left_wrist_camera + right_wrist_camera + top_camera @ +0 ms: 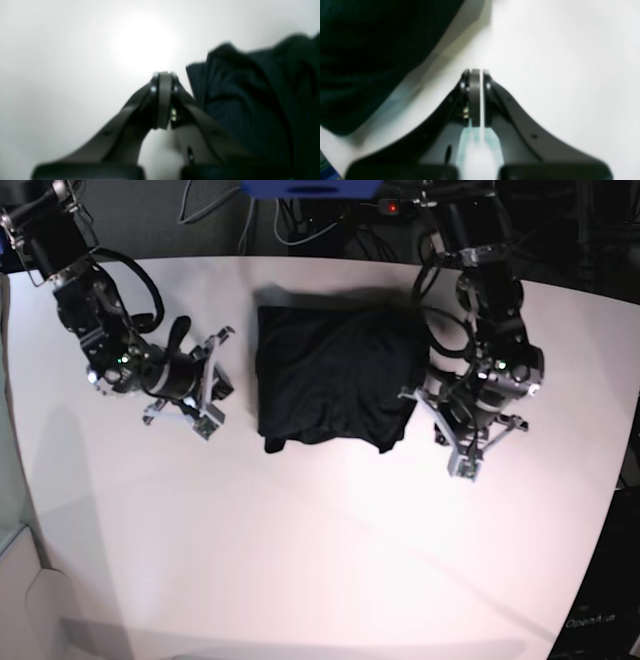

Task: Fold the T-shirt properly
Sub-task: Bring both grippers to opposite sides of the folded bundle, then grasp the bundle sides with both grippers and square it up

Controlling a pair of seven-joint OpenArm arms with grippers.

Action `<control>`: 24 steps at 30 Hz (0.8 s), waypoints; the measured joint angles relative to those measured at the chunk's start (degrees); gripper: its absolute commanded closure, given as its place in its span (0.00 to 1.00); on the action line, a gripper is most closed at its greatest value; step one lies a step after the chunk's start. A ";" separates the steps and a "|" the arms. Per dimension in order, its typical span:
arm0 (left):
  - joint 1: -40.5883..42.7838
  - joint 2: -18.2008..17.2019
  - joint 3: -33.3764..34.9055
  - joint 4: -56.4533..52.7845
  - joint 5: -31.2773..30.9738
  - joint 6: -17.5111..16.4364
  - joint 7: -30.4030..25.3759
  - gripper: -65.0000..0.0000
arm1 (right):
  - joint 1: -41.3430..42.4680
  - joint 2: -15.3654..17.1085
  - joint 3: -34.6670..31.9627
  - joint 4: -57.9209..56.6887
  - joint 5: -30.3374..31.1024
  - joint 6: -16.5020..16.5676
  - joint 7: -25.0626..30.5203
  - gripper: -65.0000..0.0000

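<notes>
The T-shirt lies folded into a rough dark rectangle on the white table, at the middle of the far half. My left gripper moves above the table just off the shirt's right side, shut and empty. In the left wrist view, the left gripper has its jaws pressed together, with wrinkled T-shirt cloth beside it. My right gripper is left of the shirt, apart from it. The right wrist view shows the right gripper shut on nothing, over bare table, with the T-shirt at the upper left.
Cables and dark equipment sit beyond the table's far edge, with a blue object at the top. The table's right edge curves away near the left arm. Bare white surface fills the near half.
</notes>
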 measured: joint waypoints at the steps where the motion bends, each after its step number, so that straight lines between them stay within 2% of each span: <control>1: 1.66 0.04 0.17 1.84 0.15 0.09 0.15 1.00 | 0.44 0.02 0.92 0.00 -0.02 0.04 0.20 1.00; 8: 14.08 0.37 0.42 7.65 -0.17 -0.44 1.31 1.00 | 6.84 -0.26 1.70 -0.46 0.02 2.62 1.44 1.00; 13: 19.15 0.48 0.39 8.00 -0.20 -0.42 0.83 1.00 | 11.69 -3.17 1.53 -5.16 0.17 3.39 1.33 1.00; 15: 20.52 0.66 0.42 7.69 -0.24 -0.50 1.22 1.00 | 13.68 -4.42 1.60 -8.28 0.00 8.33 1.16 1.00; 16: 20.68 0.87 0.39 7.48 -0.24 -0.44 0.90 1.00 | 14.43 -5.09 1.57 -9.66 -0.15 9.66 1.14 1.00; 19: 20.44 2.01 1.31 6.25 -0.59 -0.07 -0.50 1.00 | 15.74 -7.15 1.55 -12.26 -0.61 10.03 1.77 1.00; 21: 20.33 2.75 1.73 4.85 -1.33 0.02 -2.08 1.00 | 15.91 -8.50 1.57 -13.31 -4.52 10.05 4.50 1.00; 24: 19.08 2.60 3.15 2.49 -1.84 0.13 -3.65 1.00 | 15.67 -11.58 1.60 -16.04 -11.32 10.29 5.75 1.00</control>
